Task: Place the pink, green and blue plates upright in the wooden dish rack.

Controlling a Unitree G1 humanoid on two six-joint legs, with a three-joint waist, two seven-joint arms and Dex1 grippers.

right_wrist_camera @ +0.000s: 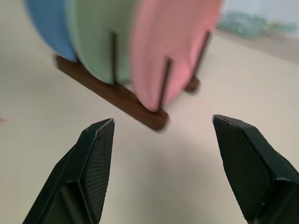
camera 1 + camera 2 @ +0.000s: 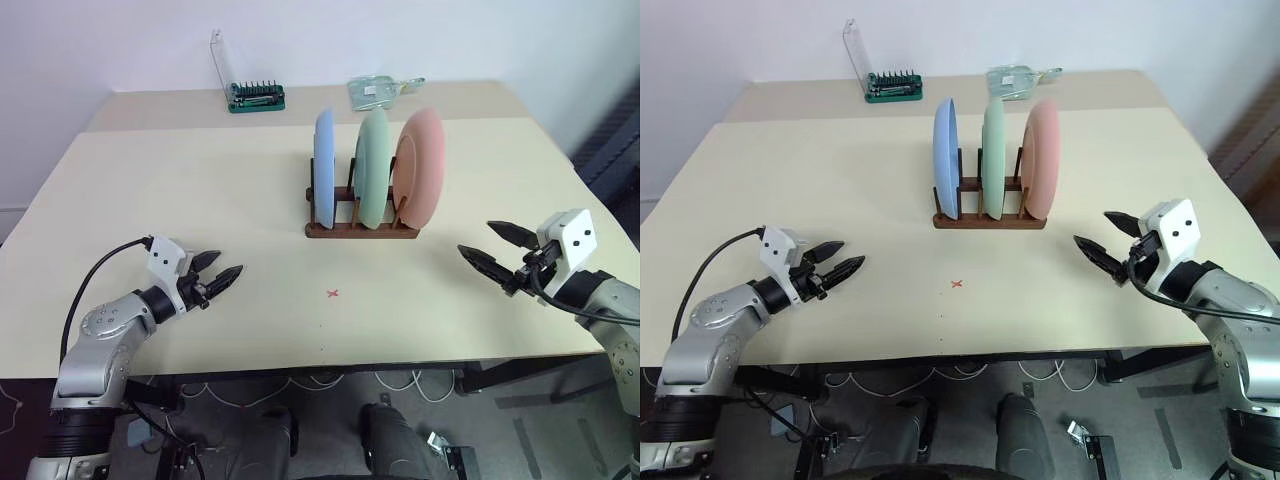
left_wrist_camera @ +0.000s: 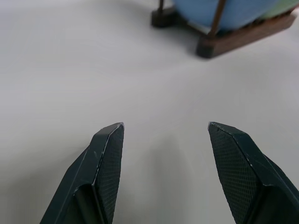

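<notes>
Three plates stand upright in the dark wooden dish rack [image 2: 360, 229] at the table's middle: the blue plate [image 2: 324, 165] on the left, the green plate [image 2: 372, 165] in the centre, the pink plate [image 2: 420, 166] on the right. My left gripper [image 2: 224, 267] hovers open and empty over the near left of the table, well short of the rack. My right gripper [image 2: 492, 249] is open and empty at the near right, pointing toward the rack. The right wrist view looks between its fingers [image 1: 96, 154] at the pink plate [image 1: 173, 42] and rack [image 1: 117, 93].
At the table's far edge sit a green screwdriver-bit holder [image 2: 257, 96] with a clear lid and a clear plastic bag [image 2: 378, 91]. A small red cross [image 2: 333, 293] marks the tabletop in front of the rack.
</notes>
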